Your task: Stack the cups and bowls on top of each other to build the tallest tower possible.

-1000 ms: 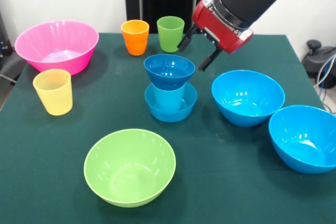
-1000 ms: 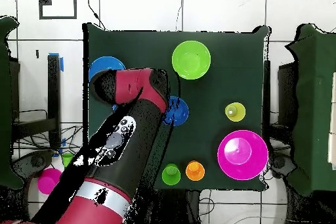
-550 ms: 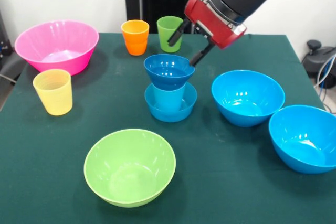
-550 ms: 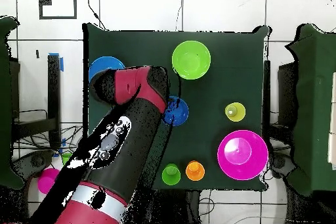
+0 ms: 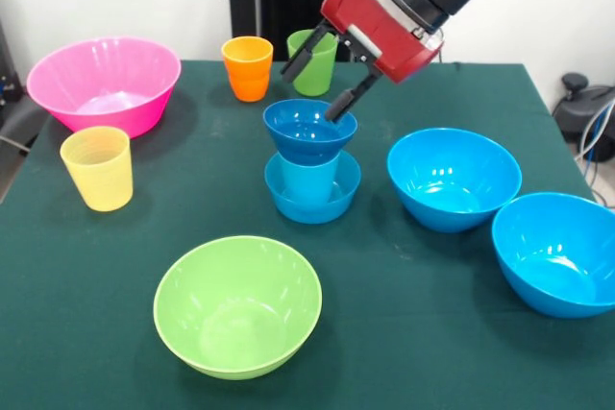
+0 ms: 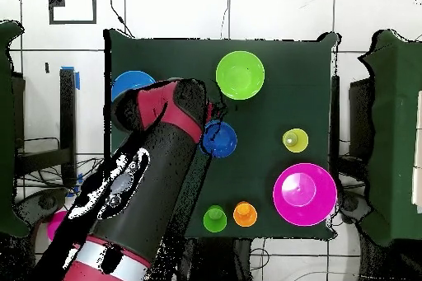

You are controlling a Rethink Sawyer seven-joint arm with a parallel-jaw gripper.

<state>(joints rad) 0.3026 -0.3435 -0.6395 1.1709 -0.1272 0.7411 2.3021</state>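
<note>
the table (image 5: pixel 432 333) is dark green. a ribbed pink bowl (image 5: pixel 104 84), a lime green bowl (image 5: pixel 237 306), two bright blue bowls (image 5: pixel 454 180), and a darker blue bowl (image 5: pixel 309 132) on a light blue cup (image 5: pixel 309 182) show. other cups are yellow (image 5: pixel 96 168), orange (image 5: pixel 247 68) and green (image 5: pixel 309 57). the arm (image 5: pixel 404 2) is red and black.

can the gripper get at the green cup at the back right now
Probably not yet. The open gripper hangs well short of the green cup, the blue stack between them; the orange cup stands clear beside it.
</note>
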